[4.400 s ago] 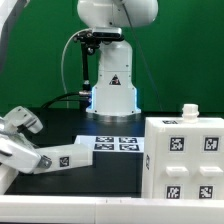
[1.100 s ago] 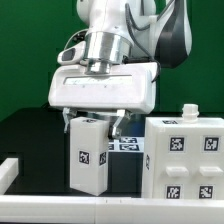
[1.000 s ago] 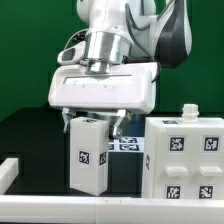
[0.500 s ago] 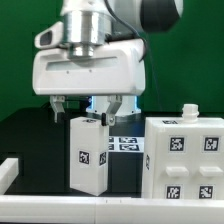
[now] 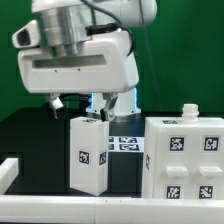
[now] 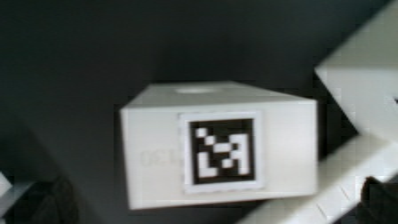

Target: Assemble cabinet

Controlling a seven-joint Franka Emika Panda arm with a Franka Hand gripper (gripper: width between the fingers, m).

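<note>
On the black table (image 5: 30,140), near the big cabinet box (image 5: 185,160) at the exterior view's right, the narrow tagged panel (image 5: 88,155) has been let go and left standing upright, the gripper (image 5: 83,105) having been raised clear with jaws spread wide, so a fresh grasp is likely called for.

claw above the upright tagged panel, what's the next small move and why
Probably lift the claw straight up: its jaws are open, just above the upright panel, which stands free beside the cabinet body, so a sideways move might tip it.
</note>
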